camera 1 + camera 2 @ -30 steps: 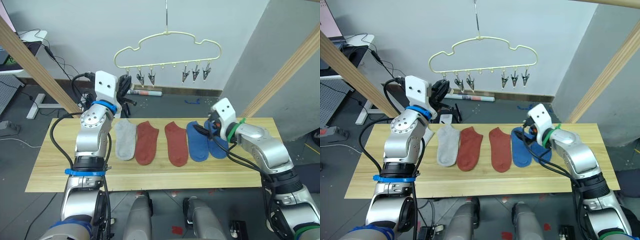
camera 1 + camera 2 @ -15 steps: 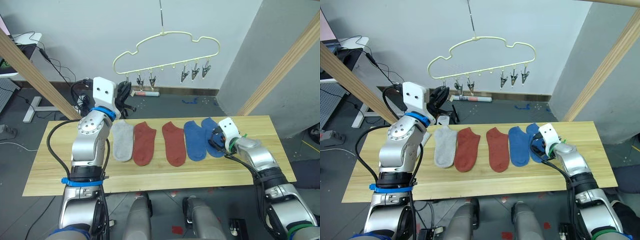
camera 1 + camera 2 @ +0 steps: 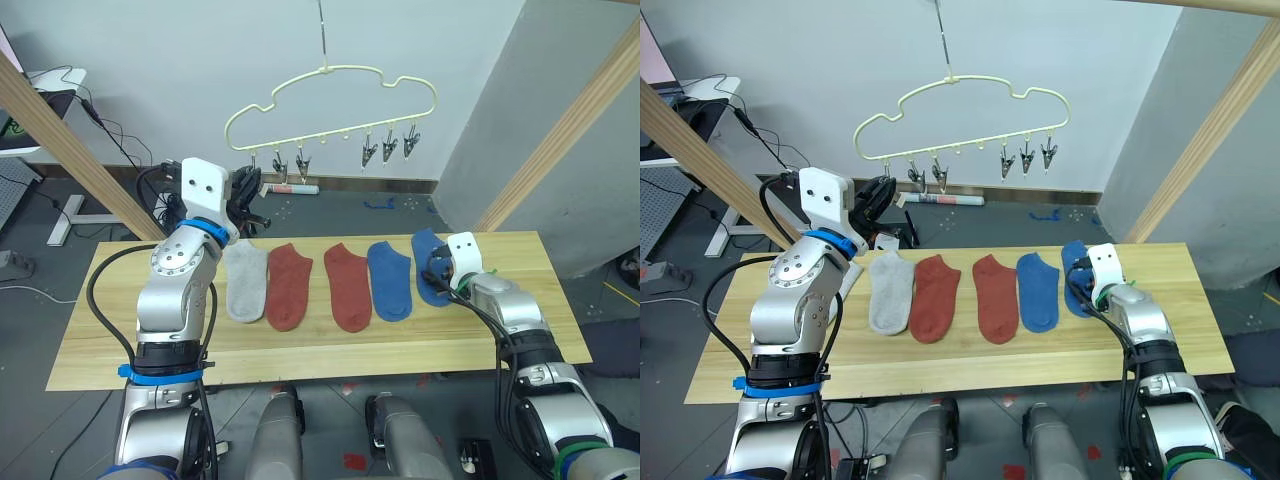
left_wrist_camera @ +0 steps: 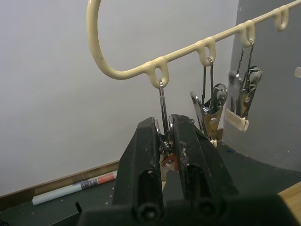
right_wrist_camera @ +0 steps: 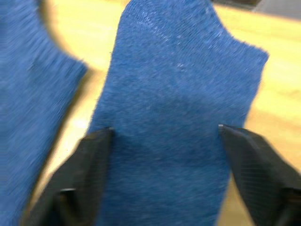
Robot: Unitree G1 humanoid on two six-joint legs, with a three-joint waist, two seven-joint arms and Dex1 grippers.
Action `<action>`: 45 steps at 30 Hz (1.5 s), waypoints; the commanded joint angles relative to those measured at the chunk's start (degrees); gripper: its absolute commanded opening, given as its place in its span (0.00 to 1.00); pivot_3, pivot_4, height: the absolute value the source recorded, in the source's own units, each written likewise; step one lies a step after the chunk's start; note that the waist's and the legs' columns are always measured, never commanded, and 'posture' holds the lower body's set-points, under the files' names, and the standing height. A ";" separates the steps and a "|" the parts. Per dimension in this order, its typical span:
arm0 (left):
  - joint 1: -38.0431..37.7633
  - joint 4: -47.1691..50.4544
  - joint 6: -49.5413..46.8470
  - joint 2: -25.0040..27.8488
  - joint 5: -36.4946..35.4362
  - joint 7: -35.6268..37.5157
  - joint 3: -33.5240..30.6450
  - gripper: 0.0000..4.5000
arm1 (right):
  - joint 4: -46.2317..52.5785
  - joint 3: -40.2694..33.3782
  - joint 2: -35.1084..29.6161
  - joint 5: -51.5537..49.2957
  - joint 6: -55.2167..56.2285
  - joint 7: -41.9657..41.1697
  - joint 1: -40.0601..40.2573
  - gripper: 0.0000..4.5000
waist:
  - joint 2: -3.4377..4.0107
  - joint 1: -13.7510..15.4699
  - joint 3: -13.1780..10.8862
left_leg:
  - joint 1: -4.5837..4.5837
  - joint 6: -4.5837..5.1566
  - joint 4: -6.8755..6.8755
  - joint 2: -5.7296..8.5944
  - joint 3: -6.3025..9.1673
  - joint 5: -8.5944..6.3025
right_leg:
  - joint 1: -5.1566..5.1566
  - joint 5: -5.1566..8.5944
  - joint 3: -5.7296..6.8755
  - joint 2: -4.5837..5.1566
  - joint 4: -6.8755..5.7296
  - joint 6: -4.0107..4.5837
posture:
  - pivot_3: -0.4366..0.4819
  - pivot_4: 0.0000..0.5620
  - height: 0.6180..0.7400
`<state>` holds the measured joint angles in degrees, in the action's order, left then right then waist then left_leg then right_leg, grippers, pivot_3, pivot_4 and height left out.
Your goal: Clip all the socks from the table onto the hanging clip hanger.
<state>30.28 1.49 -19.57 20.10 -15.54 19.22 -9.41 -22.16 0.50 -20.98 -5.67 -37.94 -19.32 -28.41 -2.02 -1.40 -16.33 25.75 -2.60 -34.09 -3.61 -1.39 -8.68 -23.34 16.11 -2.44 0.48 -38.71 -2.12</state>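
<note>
Several socks lie in a row on the table (image 3: 95, 335): two grey socks (image 3: 246, 282), two rust red socks (image 3: 291, 285) (image 3: 349, 286) and two blue socks (image 3: 392, 280) (image 3: 431, 262). Above and behind them hangs the pale-yellow clip hanger (image 3: 330, 72) with its row of metal clips (image 3: 388, 147). My left gripper (image 4: 164, 141) is raised to the hanger's left end and is shut on the leftmost clip (image 4: 162, 101). My right gripper (image 5: 164, 134) is open just above the rightmost blue sock (image 5: 174, 122), one finger on each side of it.
Slanted wooden poles of a frame cross the left (image 3: 70, 150) and right (image 3: 565, 135) sides. Behind the table, a white tube (image 3: 292, 187) lies on the dark floor, with cables and a desk at the far left. The leftmost grey sock is partly hidden by my left arm.
The rightmost blue sock has slid right and back, apart from the other blue sock, and my right gripper has moved with it. My left gripper stays at the leftmost clip.
</note>
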 commanded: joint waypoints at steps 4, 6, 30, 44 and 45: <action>0.14 0.65 0.44 0.02 -0.40 -0.46 -1.02 0.02 | 11.44 0.71 -4.23 -0.42 -7.55 -4.04 10.80 0.26 | -0.04 0.12 0.07 | 0.00 0.00 -0.05 0.02 0.02 0.00 | 0.02 0.09 0.01 0.01 -0.02 -0.15 | 0.52 0.49 1.00; 0.21 0.47 0.54 -0.09 -0.35 -0.41 -0.87 0.02 | 15.64 1.85 -6.31 -0.26 -8.19 -6.15 13.38 0.11 | -0.08 0.07 0.09 | 0.00 0.00 -0.10 0.01 0.03 0.00 | 0.02 0.10 0.01 0.01 -0.04 -0.17 | 0.50 0.48 1.00; 0.82 -1.29 1.68 -0.30 -0.14 0.50 -0.37 0.02 | 34.18 3.16 -10.75 -3.27 -12.43 -12.77 15.69 0.99 | -0.09 -0.33 0.09 | 0.08 0.00 -0.54 -0.05 0.07 0.00 | 0.01 0.12 -0.05 -0.09 -0.21 -0.20 | 0.49 0.48 1.00; 1.60 -1.35 1.10 -0.15 -0.15 0.65 -0.15 0.02 | 19.86 4.93 -4.70 0.33 -8.64 -6.37 13.48 0.99 | -0.09 -0.31 0.09 | 0.10 0.01 -0.57 -0.02 0.05 0.00 | 0.01 0.11 -0.06 -0.07 -0.21 -0.20 | 0.49 0.48 1.00; 1.61 -1.29 1.06 -0.17 -0.13 0.62 -0.10 0.02 | 19.54 4.92 -4.56 0.29 -8.33 -6.38 13.52 0.99 | -0.09 -0.31 0.09 | 0.10 0.01 -0.58 -0.03 0.06 0.00 | 0.02 0.11 -0.05 -0.07 -0.22 -0.20 | 0.49 0.48 1.00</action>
<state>31.24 -0.74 -18.66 19.53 -15.49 19.61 -9.35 -1.60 5.37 -25.92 -5.65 -46.84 -25.84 -15.19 -2.11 -1.71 -16.24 25.85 -2.59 -34.70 -3.64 -1.34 -8.68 -23.32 16.23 -2.50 0.40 -38.93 -2.32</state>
